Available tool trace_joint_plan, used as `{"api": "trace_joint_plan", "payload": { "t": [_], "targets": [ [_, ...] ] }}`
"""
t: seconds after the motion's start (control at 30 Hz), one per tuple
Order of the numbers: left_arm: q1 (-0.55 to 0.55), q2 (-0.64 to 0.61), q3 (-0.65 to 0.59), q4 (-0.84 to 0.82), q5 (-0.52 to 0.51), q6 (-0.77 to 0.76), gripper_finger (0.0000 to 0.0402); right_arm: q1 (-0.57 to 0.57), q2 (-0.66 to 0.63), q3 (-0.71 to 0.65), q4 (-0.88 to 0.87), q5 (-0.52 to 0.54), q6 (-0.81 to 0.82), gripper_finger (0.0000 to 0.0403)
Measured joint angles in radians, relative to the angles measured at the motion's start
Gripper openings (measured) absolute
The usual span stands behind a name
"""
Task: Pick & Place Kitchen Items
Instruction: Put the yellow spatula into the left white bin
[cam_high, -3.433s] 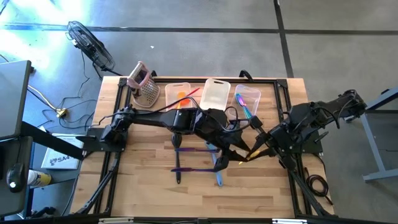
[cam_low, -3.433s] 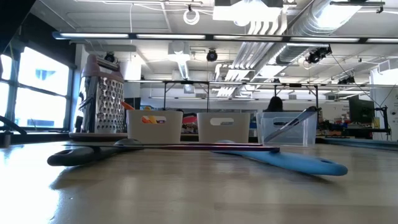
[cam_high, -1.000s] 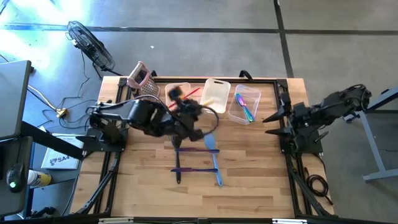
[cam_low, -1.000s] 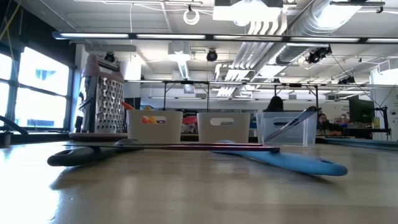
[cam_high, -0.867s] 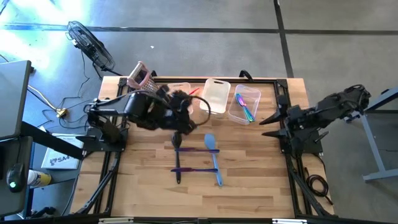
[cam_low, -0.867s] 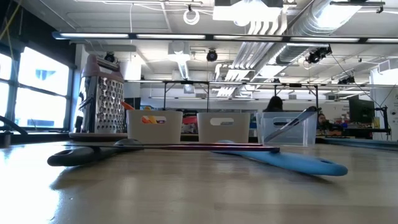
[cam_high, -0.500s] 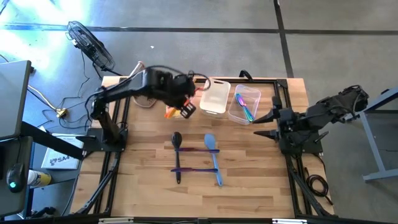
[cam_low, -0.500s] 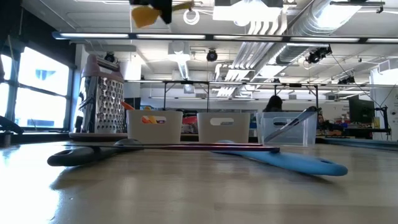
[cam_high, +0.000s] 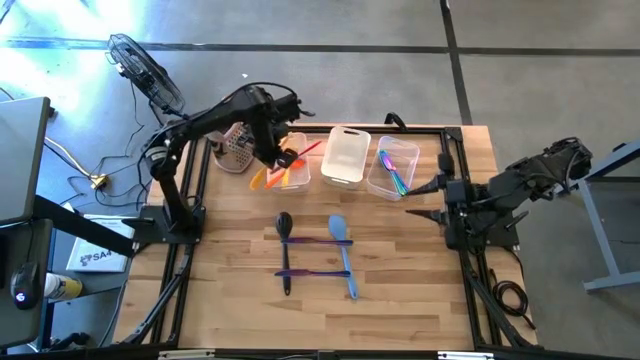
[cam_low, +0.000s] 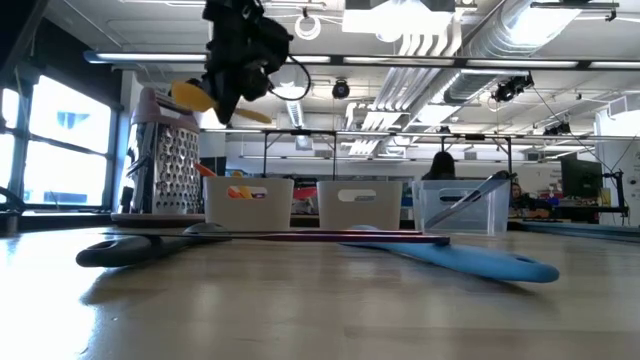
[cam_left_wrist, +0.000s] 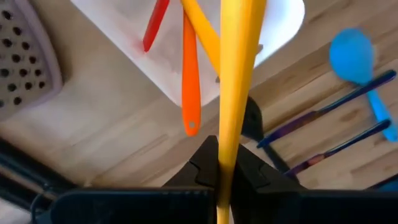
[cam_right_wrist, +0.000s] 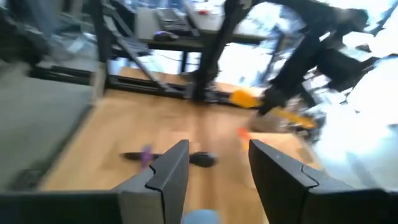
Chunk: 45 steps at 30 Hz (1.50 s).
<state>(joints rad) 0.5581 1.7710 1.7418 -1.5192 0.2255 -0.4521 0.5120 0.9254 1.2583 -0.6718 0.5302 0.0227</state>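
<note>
Blurring in the right wrist view leaves the far utensils indistinct, and in the low view the left arm's upper part is cut off by the frame. The left gripper (cam_high: 272, 158), jaws pinched tight on the yellow utensil (cam_high: 259, 179), hangs above the leftmost clear bin (cam_high: 297, 178), which holds an orange utensil (cam_left_wrist: 191, 87) and a red utensil (cam_left_wrist: 155, 25); the right gripper (cam_high: 420, 198) waits half spread and empty at the table's right edge. Half a second earlier the left gripper was slightly right of its present place and higher in the low view.
</note>
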Motion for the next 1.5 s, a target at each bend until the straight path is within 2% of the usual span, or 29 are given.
{"api": "trace_joint_plan", "payload": {
  "t": [0.1,0.23,0.43,0.67,0.87,1.2,1.5],
  "targets": [
    [0.036,0.0,-0.008,0.016,0.038,0.013,0.0004,-0.029,-0.003,0.0,0.013,0.051,-0.077,0.016],
    [0.066,0.008,-0.007,0.078,0.065,0.003,0.0004,-0.11,-0.013,0.0,0.019,0.029,-0.127,0.016],
    [0.089,0.082,-0.007,0.1,0.142,0.001,0.0004,-0.243,-0.011,0.0,0.013,-0.111,-0.133,0.016],
    [0.102,0.209,-0.007,0.099,0.291,0.035,0.0004,-0.339,-0.009,0.0,-0.023,-0.28,-0.089,0.016],
    [0.132,0.274,-0.007,0.076,0.312,0.059,0.0004,-0.351,-0.009,0.0,-0.077,-0.305,-0.067,0.016],
    [0.211,0.287,-0.007,0.064,0.33,0.029,0.0004,-0.351,-0.009,0.0,-0.086,-0.306,-0.052,0.016],
    [0.207,0.306,-0.006,0.052,0.358,0.029,0.0004,-0.351,-0.009,0.0,-0.091,-0.301,-0.071,0.016]
  ]
}}
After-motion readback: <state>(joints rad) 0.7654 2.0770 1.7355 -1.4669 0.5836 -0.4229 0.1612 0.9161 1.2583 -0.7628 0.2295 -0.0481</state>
